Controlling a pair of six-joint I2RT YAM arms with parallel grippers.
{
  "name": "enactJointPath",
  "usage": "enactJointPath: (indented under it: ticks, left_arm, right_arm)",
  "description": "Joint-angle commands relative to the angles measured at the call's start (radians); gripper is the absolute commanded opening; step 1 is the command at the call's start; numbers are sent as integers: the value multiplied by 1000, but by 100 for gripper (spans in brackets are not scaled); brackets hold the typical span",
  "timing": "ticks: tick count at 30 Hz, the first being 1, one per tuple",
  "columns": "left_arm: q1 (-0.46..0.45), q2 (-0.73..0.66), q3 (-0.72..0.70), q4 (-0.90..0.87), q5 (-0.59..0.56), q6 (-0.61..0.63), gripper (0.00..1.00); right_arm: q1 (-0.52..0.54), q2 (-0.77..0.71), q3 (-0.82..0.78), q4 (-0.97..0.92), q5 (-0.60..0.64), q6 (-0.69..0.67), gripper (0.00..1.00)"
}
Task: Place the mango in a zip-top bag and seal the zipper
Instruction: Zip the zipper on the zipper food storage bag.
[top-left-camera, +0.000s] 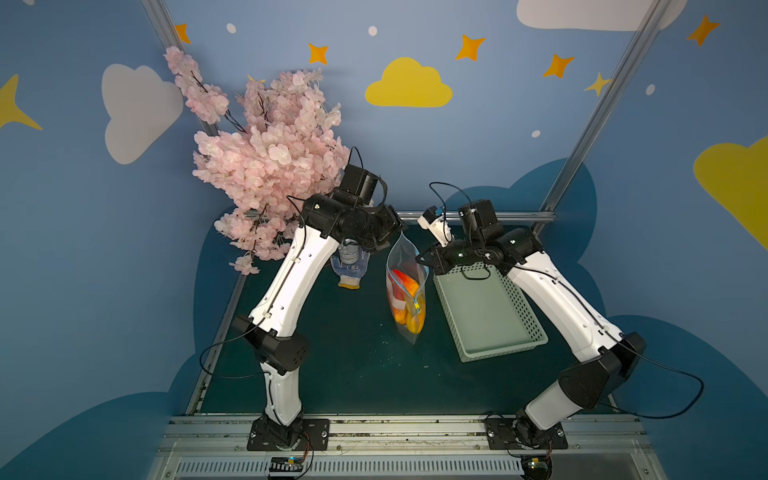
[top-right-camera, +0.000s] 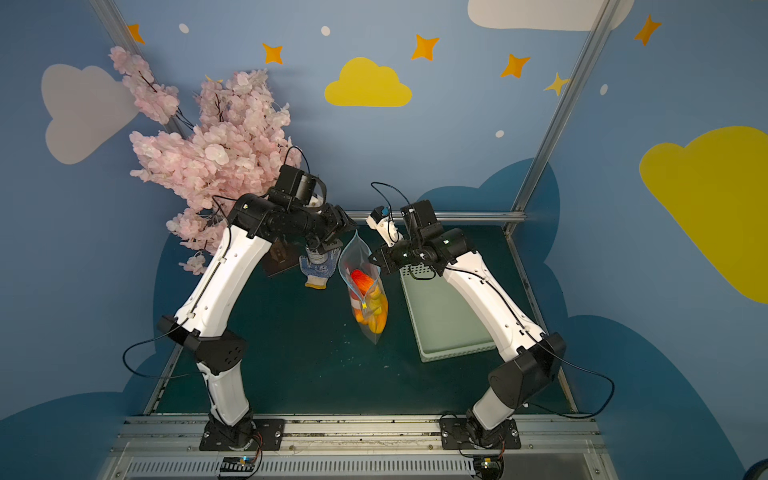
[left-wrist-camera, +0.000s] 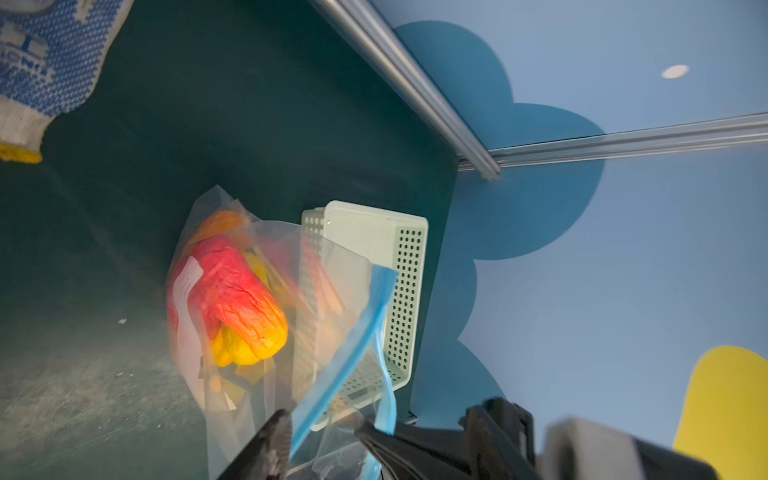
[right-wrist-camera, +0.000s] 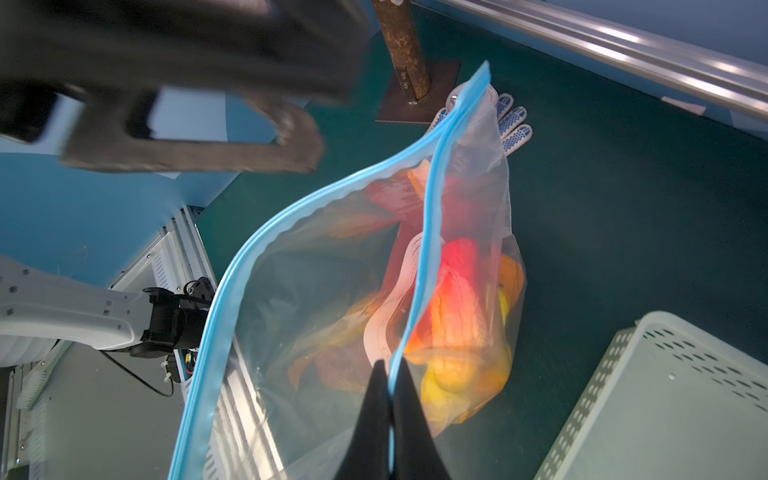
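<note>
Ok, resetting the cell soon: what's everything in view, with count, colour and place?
clear crinkly zip-top bag: one, transparent, mid-table
light blue zipper strip: one, along the bag's mouth
red-and-yellow mango: one, inside the bag
pale green perforated basket: one, empty, right of the bag
blue-dotted knit glove: one, white with yellow cuff, left of the bag
pink artificial blossom tree: one, far left corner
dark green table mat: one, underneath
left gripper: black, open, astride the zipper
right gripper: black, shut on the zipper

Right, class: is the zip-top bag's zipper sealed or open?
Open. In the right wrist view the two blue strips of the zipper gape wide apart, with the mango visible inside.
</note>
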Motion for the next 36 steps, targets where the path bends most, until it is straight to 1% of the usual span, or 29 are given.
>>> enactJointPath:
  ticks: [1, 5, 6, 9, 11, 13, 16, 17, 19, 23, 25, 26, 27, 28, 30, 31, 32, 36]
  left_arm:
    - [2, 40, 56, -144, -1, 1, 63]
    - [2, 65, 67, -119, -2, 4, 60]
    - [1, 73, 77, -122, -3, 8, 58]
    - [-2, 110, 127, -188, -2, 27, 46]
    - [-8, 116, 137, -220, -2, 39, 42]
    - [-12, 112, 126, -214, -37, 43, 41]
    - [-12, 119, 133, -203, -41, 43, 41]
    - [-12, 125, 139, -207, -38, 45, 40]
    - [-15, 135, 142, -221, -31, 49, 30]
    - [-20, 139, 143, -240, -47, 55, 7]
    - [-16, 136, 144, -237, -65, 46, 3]
    - [-16, 134, 145, -233, -74, 39, 3]
    - [-14, 131, 144, -229, -84, 29, 3]
    - [-12, 128, 144, -224, -93, 19, 3]
    - [-6, 124, 141, -211, -107, -4, 3]
    - [-4, 124, 140, -203, -115, -12, 3]
    - [-2, 124, 141, -192, -121, -18, 3]
    - [9, 126, 138, -172, -143, -47, 3]
  right_arm:
    - [13, -27, -31, 62, -38, -39, 0]
    - [30, -24, -36, 52, -36, -57, 0]
    - [34, -25, -38, 49, -34, -59, 0]
    - [39, -32, -50, 62, -21, -63, 0]
    - [45, -31, -47, 61, -22, -70, 0]
    - [56, -24, -35, 45, -18, -88, 0]
    - [75, -21, -29, 29, -7, -109, 0]
    - [81, -21, -29, 28, 3, -113, 0]
    - [88, -25, -29, 32, 12, -113, 0]
    - [103, -39, -25, 45, 28, -114, 0]
    - [111, -55, -31, 55, 52, -102, 0]
    - [112, -71, -41, 64, 72, -84, 10]
    - [112, -94, -61, 78, 97, -59, 25]
    - [112, -124, -91, 98, 123, -37, 36]
    - [120, -223, -203, 165, 206, 15, 52]
    - [127, -272, -257, 193, 239, 33, 57]
    - [140, -329, -321, 215, 279, 51, 59]
    - [212, -503, -505, 219, 387, 122, 61]
